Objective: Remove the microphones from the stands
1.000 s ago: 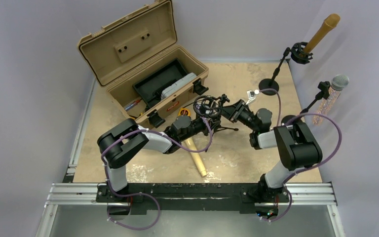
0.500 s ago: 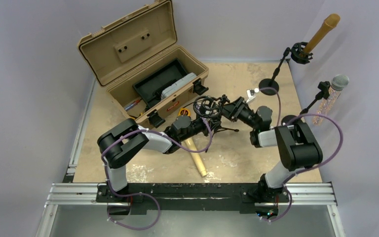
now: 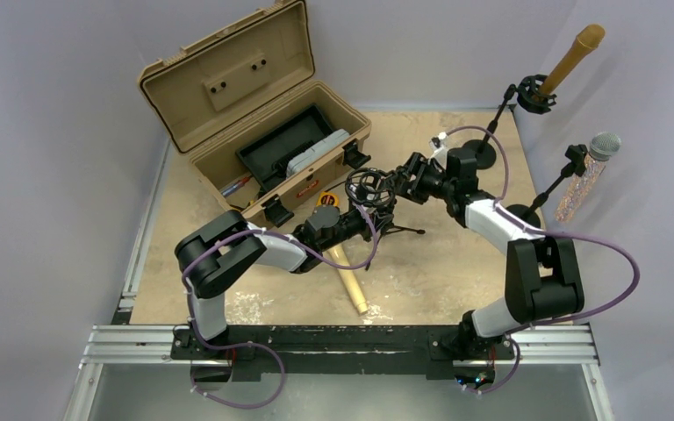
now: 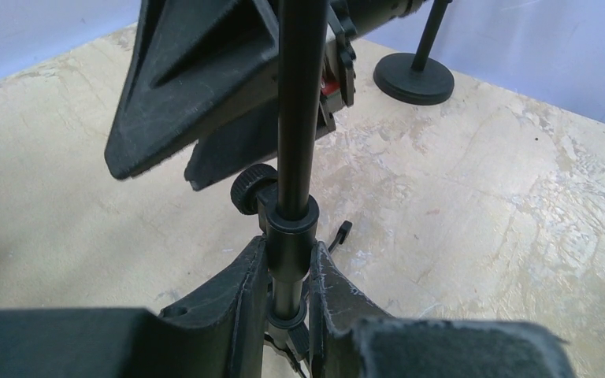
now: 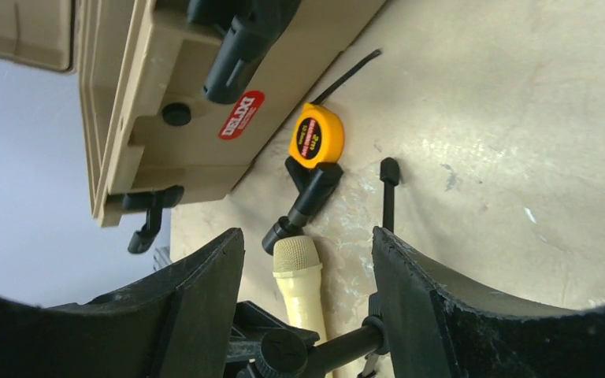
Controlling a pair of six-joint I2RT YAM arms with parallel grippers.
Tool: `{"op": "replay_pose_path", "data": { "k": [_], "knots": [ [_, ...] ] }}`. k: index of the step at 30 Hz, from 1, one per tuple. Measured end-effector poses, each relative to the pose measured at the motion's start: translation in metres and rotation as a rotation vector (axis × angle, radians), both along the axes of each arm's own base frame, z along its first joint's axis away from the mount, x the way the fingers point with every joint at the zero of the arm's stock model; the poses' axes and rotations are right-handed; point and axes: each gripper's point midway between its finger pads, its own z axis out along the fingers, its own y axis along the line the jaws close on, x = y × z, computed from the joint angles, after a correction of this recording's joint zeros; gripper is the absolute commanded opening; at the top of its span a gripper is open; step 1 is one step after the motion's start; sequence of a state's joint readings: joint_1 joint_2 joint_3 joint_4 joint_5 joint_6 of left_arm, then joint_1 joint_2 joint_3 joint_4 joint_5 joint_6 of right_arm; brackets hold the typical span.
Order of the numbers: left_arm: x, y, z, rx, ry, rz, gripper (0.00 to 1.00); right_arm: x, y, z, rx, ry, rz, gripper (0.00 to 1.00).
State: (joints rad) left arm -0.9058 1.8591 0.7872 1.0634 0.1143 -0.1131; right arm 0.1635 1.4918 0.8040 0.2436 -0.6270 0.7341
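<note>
Swung up-frame, spread apart beside empty shock mount [image 3: 367,187]: right gripper [image 3: 401,182].
Keep left gripper [image 4: 287,260] clamped on stand pole [image 4: 299,118]; withdraw gently, with microphone [image 3: 349,279] already lying on table [image 3: 456,263], lower centre.

A robotics lab's test cell: two arms [image 3: 228,259] bolted to an aluminium rail [image 3: 140,338] at the near edge of a scuffed, paint-blotched worktop [image 3: 456,272], closed in by bare pale walls [image 3: 44,158]. The props look staged: an open tan toolbox [image 3: 228,88], a tape measure [image 5: 319,135] and mic stands [image 3: 534,93]
</note>
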Motion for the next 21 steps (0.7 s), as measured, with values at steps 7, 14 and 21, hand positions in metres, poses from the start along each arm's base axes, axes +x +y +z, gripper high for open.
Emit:
{"op": "replay_pose_path", "data": {
  "k": [7, 14, 21],
  "knots": [
    [0.001, 0.0, 0.0, -0.003, -0.002, 0.002, 0.0, 0.013, -0.016, 0.014, -0.086, 0.1, -0.119, 0.52],
    [0.001, 0.0, 0.0, -0.006, -0.005, 0.002, 0.0, -0.005, -0.02, 0.011, -0.083, 0.212, -0.147, 0.5],
    [0.001, -0.001, 0.0, -0.008, -0.005, 0.002, 0.0, -0.019, -0.017, 0.02, -0.066, 0.243, -0.147, 0.51]
  ]
}}
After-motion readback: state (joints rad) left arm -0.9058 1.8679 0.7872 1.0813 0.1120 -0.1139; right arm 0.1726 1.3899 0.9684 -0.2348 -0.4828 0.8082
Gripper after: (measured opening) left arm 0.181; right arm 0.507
